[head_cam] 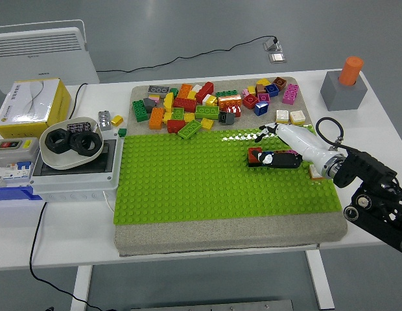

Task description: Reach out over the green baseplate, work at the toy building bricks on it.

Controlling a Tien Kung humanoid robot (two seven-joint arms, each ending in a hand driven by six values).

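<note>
green baseplate (188,181) lies flat on a grey slab on the white table (207,236), studs up so bricks can lock on. right hand (283,148) reaches in from the right edge over the plate's far right part, white fingers (279,160) curled down over a small brick cluster (258,156) with red showing at its left end; fingers look spread apart over it, though actual contact is partly hidden by the hand itself. cluster sits on the plate, well right of centre. loose brick pile (207,102) lies on the slab just beyond the plate's far edge, kept within reach as supply. left arm not visible. white bowl (74,144) with black rings sits on a box at left, apart from the work. orange cylinder (349,70) stands in a grey block at far right
</note>
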